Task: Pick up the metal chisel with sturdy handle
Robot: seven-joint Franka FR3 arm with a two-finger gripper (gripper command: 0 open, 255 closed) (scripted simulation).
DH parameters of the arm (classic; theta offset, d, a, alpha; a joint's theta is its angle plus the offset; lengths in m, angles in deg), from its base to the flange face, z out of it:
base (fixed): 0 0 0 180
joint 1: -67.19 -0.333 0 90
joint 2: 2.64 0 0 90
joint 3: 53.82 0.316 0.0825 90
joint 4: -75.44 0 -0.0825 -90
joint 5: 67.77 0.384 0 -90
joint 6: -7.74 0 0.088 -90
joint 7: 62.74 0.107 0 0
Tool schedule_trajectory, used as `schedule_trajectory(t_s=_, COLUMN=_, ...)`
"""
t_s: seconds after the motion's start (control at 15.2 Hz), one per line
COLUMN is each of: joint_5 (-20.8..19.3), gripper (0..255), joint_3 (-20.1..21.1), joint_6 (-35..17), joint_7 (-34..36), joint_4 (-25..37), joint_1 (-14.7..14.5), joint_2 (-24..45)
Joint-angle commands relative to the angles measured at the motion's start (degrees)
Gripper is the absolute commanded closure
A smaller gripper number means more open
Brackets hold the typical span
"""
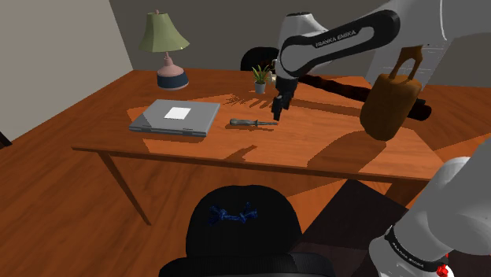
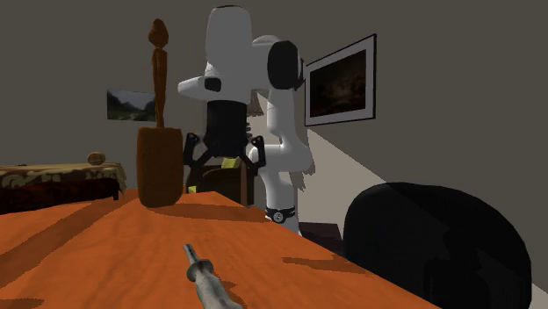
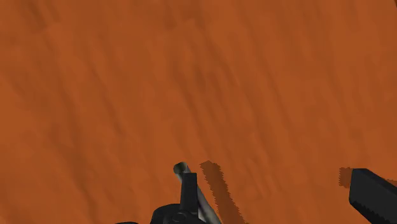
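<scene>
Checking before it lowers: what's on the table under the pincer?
One end of the chisel, lying on the orange-brown table beneath the open pincer. A finger covers part of it in the wrist view.

The chisel (image 1: 253,123) is grey, the table (image 1: 315,145) orange-brown.

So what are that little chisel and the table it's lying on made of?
The chisel looks like dull grey metal. There are pale glints along its shaft and its thicker handle, though the handle could be some other material. The table looks like smooth reddish-brown wood, with faint grain streaks running across it in the wrist view.
</scene>
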Motion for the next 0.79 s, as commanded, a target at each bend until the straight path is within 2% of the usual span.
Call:
schedule_trajectory(t_s=0.0, joint_5=1.1, gripper=0, joint_3=-0.2, joint_6=-1.2, joint_7=-1.5, joint_4=3.3, joint_1=-0.1, joint_2=4.2)
schedule_trajectory(t_s=0.53, joint_5=5.7, gripper=0, joint_3=0.5, joint_6=-2.7, joint_7=-7.2, joint_4=20.4, joint_1=0.8, joint_2=22.1)
schedule_trajectory(t_s=0.73, joint_5=6.0, gripper=0, joint_3=0.6, joint_6=-4.0, joint_7=-7.4, joint_4=20.3, joint_1=0.9, joint_2=23.4)
